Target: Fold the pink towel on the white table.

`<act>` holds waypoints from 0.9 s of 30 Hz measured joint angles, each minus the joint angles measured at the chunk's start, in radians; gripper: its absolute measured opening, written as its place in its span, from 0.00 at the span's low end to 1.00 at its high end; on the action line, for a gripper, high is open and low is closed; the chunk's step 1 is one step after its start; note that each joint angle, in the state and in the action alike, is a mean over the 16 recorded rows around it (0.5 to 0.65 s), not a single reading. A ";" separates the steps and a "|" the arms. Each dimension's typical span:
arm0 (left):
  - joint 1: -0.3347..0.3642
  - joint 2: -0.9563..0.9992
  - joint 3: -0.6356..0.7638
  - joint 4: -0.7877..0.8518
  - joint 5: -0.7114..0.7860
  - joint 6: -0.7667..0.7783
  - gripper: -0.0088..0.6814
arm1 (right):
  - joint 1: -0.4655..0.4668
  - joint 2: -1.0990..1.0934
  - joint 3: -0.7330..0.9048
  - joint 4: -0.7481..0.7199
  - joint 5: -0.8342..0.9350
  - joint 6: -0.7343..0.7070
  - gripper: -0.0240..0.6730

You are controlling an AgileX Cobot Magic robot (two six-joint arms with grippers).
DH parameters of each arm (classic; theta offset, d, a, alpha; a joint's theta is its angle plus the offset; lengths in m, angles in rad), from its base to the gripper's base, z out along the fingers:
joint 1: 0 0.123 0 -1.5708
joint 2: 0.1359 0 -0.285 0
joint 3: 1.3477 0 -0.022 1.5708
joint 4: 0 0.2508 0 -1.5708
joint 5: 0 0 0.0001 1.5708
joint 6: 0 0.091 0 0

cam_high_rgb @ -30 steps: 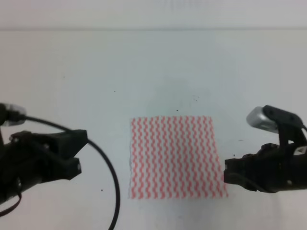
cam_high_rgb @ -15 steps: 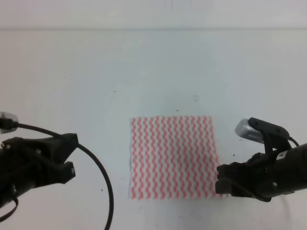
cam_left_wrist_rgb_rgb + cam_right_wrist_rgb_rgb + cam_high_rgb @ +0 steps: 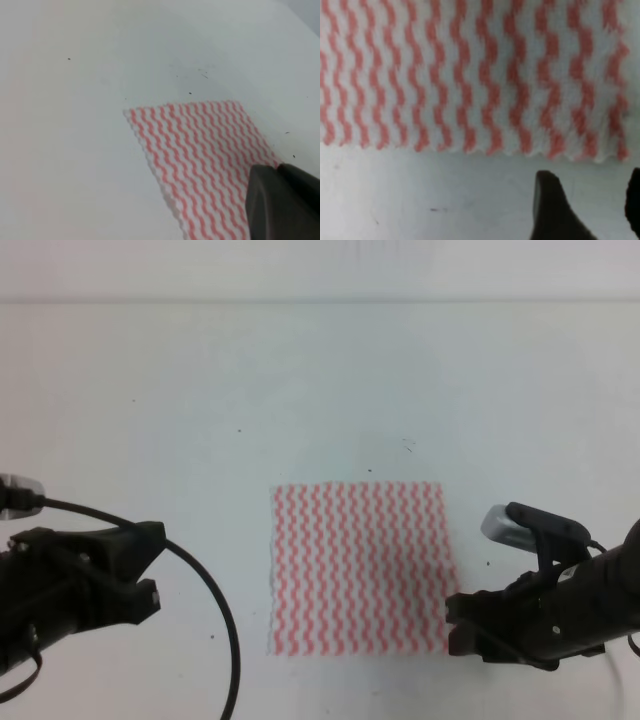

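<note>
The pink towel (image 3: 360,568) lies flat and spread out on the white table (image 3: 300,380), its wavy stripes running front to back. My right gripper (image 3: 452,625) hovers low at the towel's front right corner. In the right wrist view its two dark fingertips (image 3: 550,207) stand apart over bare table, just short of the towel's (image 3: 470,75) scalloped edge; the gripper (image 3: 590,210) is open and holds nothing. My left gripper (image 3: 152,562) stays well left of the towel, with its two fingers together and empty. In the left wrist view a dark gripper body (image 3: 282,205) covers the towel's (image 3: 200,155) front right part.
A black cable (image 3: 215,600) loops from the left arm over the table's front left. Tiny dark specks (image 3: 408,445) dot the table behind the towel. The table's far edge (image 3: 320,302) meets a pale wall.
My right gripper has moved left and toward the front, down to the towel's front right corner. The left arm drew back to the left and down, then held still. The towel lies unchanged.
</note>
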 joint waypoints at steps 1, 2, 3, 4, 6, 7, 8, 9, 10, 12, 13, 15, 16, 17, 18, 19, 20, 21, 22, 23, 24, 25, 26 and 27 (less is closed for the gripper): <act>0.000 0.000 0.000 0.000 0.000 0.000 0.01 | 0.000 0.006 0.000 0.000 0.000 0.000 0.46; 0.000 0.000 0.000 0.000 0.000 0.001 0.01 | 0.000 0.010 0.000 0.000 -0.001 0.000 0.46; 0.000 0.000 0.000 0.000 0.001 0.001 0.01 | 0.000 0.015 0.000 0.000 -0.001 -0.001 0.46; 0.000 0.000 0.000 0.000 0.002 0.002 0.01 | 0.000 0.019 0.000 0.000 -0.002 -0.001 0.46; 0.000 -0.001 0.000 0.000 0.002 0.002 0.01 | 0.000 0.029 0.000 0.001 -0.003 -0.002 0.46; 0.000 -0.001 0.000 0.000 0.002 0.002 0.01 | 0.000 0.033 0.000 0.001 -0.004 -0.003 0.46; 0.000 -0.001 0.000 0.000 0.002 0.003 0.01 | 0.000 0.036 0.000 0.001 -0.005 -0.004 0.46; 0.000 -0.001 0.000 0.000 0.002 0.003 0.01 | 0.000 0.039 0.000 0.002 -0.007 -0.004 0.46; 0.000 -0.001 0.000 0.000 0.002 0.003 0.01 | 0.000 0.042 0.000 0.002 -0.010 -0.005 0.46; 0.000 -0.001 0.000 0.000 0.002 0.003 0.01 | 0.000 0.049 0.000 0.002 -0.016 -0.006 0.46; 0.000 -0.001 0.000 0.000 0.002 0.003 0.01 | 0.000 0.051 0.000 0.003 -0.020 -0.006 0.46; 0.000 -0.001 0.000 0.000 0.002 0.003 0.01 | 0.000 0.054 0.000 0.004 -0.027 -0.007 0.46; 0.000 -0.001 0.000 0.000 0.002 0.003 0.01 | 0.000 0.056 0.000 0.004 -0.030 -0.008 0.46; 0.000 -0.001 0.000 0.000 0.002 0.003 0.01 | 0.000 0.057 0.000 0.005 -0.034 -0.008 0.46; 0.000 -0.001 0.000 0.000 0.002 0.003 0.01 | 0.000 0.059 0.000 0.005 -0.037 -0.008 0.47; 0.000 -0.001 0.000 0.000 0.002 0.003 0.01 | 0.000 0.060 0.000 0.005 -0.041 -0.008 0.46; 0.000 -0.001 0.000 0.000 0.001 0.003 0.01 | 0.000 0.061 0.000 0.006 -0.045 -0.008 0.46; 0.000 -0.001 0.000 0.000 0.001 0.003 0.01 | 0.000 0.062 0.000 0.006 -0.048 -0.008 0.46; 0.000 -0.001 0.000 0.000 0.001 0.003 0.01 | 0.000 0.062 0.000 0.006 -0.052 -0.008 0.46; 0.000 -0.002 0.000 0.000 0.001 0.003 0.01 | 0.000 0.063 -0.001 0.007 -0.055 -0.008 0.46; 0.000 -0.001 0.000 0.000 0.001 0.004 0.01 | 0.000 0.064 -0.001 0.007 -0.058 -0.008 0.46; 0.000 -0.001 0.000 0.000 0.001 0.004 0.01 | 0.000 0.065 -0.001 0.007 -0.060 -0.007 0.46; 0.000 -0.001 0.000 0.000 0.001 0.004 0.01 | 0.000 0.066 -0.001 0.008 -0.062 -0.007 0.46; 0.000 -0.001 0.000 0.000 0.001 0.004 0.01 | 0.000 0.065 -0.001 0.009 -0.062 -0.007 0.46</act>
